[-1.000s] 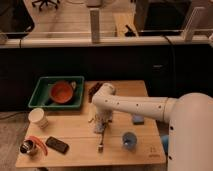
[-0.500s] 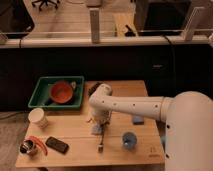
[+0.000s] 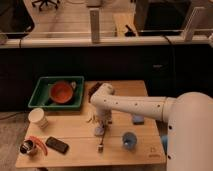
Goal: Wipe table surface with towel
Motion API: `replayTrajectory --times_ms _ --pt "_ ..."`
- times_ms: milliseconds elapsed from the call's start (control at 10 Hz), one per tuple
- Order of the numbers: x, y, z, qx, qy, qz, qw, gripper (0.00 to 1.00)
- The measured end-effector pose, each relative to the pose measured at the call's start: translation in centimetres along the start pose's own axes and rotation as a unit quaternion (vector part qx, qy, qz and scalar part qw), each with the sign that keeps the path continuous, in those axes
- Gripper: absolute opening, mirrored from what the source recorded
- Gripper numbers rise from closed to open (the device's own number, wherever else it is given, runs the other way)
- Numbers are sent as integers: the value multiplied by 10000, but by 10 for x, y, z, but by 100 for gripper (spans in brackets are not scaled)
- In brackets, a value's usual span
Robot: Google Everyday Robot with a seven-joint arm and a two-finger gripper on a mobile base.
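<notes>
The white, smooth-shelled arm (image 3: pixel 135 106) reaches in from the right and bends down at the wrist, so the gripper (image 3: pixel 101 127) points straight down over the middle of the table (image 3: pixel 75 129), low enough to look as if it is at or just above the top. That is a posture suited to pressing a cloth flat and dragging it. Its fingers are drawn together, narrow. A small pale scrap (image 3: pixel 92 119) shows just beside it on the left and may be the towel, but whether cloth is pinched there cannot be told. The table is a small rectangle of light wooden planks with faint seams, a matt, flat surface that should let fabric slide easily. The objects sit mostly toward the edges, leaving the centre as the likely wiping zone. A green tray (image 3: pixel 37 92) with raised walls lies at the far left corner and holds a round orange bowl (image 3: pixel 61 92). A white paper cup (image 3: pixel 38 118) stands upright near the left edge. A dark flat slab (image 3: pixel 56 145) lies at the front, with a metal can (image 3: pixel 27 148) just beside it. A blue cup (image 3: pixel 129 140) stands at the front right, and a small blue block (image 3: pixel 137 120) lies under the arm. A slim dark utensil (image 3: pixel 101 145) lies just in front of the gripper and could be knocked by a forward stroke.
</notes>
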Motion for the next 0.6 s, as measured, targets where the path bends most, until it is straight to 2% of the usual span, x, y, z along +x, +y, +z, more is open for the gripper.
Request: replayTrajectory --times_ms 200,400,600 --pt "-3 25 -4 -113 -1 258 9996 0" --pt "2 45 -9 -206 96 443 9988 0" --pt "15 62 -13 -224 228 643 9974 0"
